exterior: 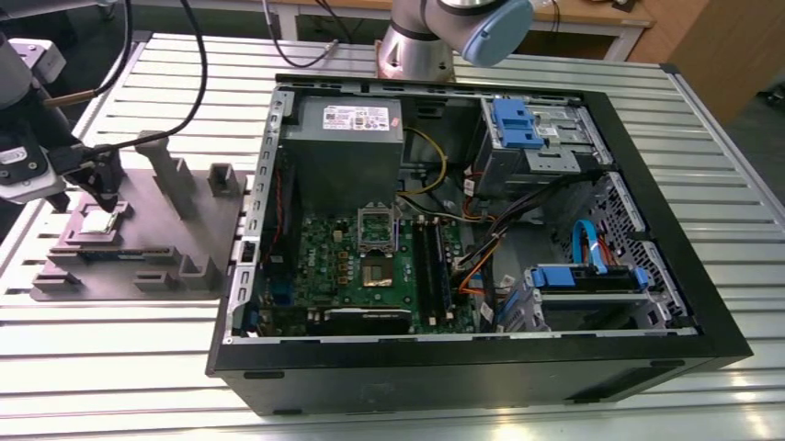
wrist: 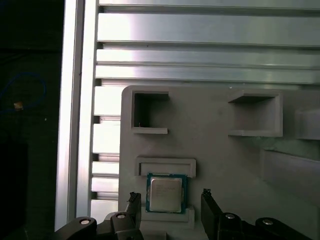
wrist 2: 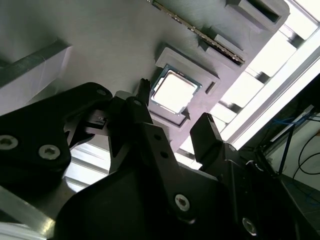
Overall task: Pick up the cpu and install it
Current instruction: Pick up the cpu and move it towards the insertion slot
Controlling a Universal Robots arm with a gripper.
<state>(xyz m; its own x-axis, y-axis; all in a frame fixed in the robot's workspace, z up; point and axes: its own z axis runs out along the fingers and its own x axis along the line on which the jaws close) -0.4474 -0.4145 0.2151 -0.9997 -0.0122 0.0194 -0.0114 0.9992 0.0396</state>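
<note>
The gripper (wrist: 170, 198) hung released directly above the cpu (wrist: 166, 194). Its fingers (wrist: 209, 202) were spread to either side of the chip, which lay flat in a square recess of the grey fixture block (wrist: 215, 160), apparently untouched.

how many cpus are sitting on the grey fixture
1. The cpu lies in a recess of the grey fixture, at the exterior view's left of the computer case, with the open gripper above it.

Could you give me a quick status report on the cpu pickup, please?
Status: claw open, straddling the cpu. It sits in its pocket on the grey holder, not gripped. Nothing in the way.
</note>
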